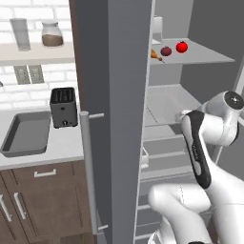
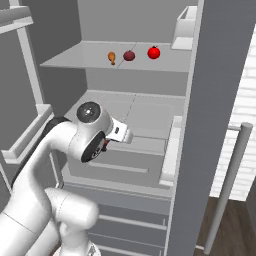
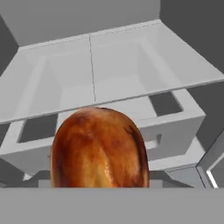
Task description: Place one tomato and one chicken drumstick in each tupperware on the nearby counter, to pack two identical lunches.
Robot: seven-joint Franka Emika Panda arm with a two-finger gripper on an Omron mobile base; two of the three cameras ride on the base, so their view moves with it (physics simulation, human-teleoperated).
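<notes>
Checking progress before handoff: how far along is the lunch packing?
Early. Done: nothing packed that shows; no tupperware is in view on the counter. In hand: a chicken drumstick sits in the gripper in the hand view, by the open fridge. Left: a tomato and another drumstick wait on the fridge shelf.

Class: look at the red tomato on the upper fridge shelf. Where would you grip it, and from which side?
Pinch the tomato across its round middle, coming in level from the front edge of its shelf. It is a smooth ball, apart from the dark fruit beside it, so fingers should fit on both sides.
</notes>
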